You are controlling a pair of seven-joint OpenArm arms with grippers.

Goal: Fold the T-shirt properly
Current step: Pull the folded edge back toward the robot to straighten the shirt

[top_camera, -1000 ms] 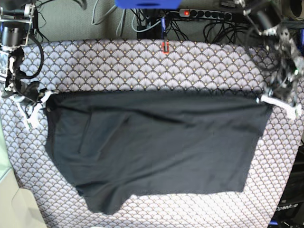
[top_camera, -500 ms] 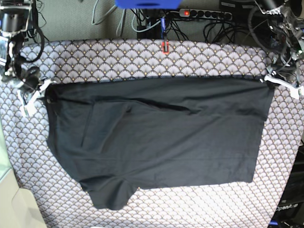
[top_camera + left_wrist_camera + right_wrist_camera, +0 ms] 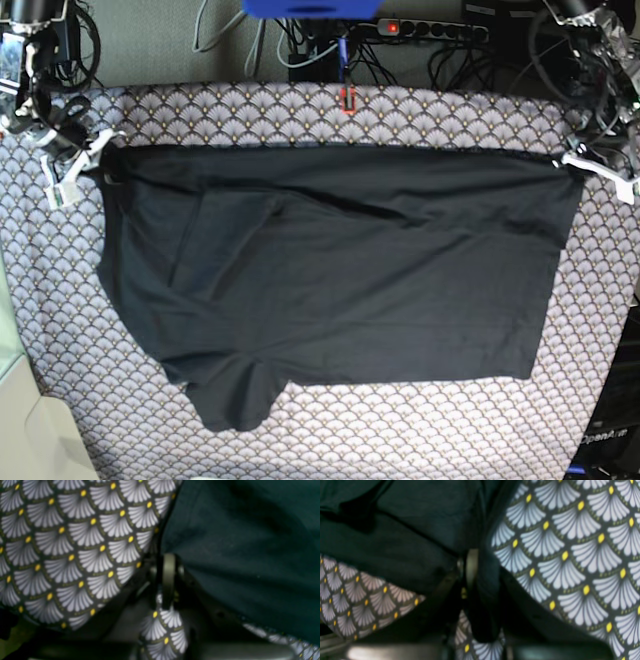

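The black T-shirt lies spread across the patterned tablecloth, its far edge pulled into a straight line. A sleeve hangs out at the near left. My right gripper is shut on the shirt's far-left corner. My left gripper is shut on the far-right corner. In the left wrist view the closed left gripper pinches the dark cloth at its edge. In the right wrist view the right gripper is closed on a bunched fold of the T-shirt.
A small red marker sits at the table's far edge. Behind it are a power strip, cables and a blue object. A pale surface borders the table's near left.
Both grippers moved toward the far side of the table, carrying the shirt's top edge with them. The whole shirt slid back and lies flatter, with fewer wrinkles.
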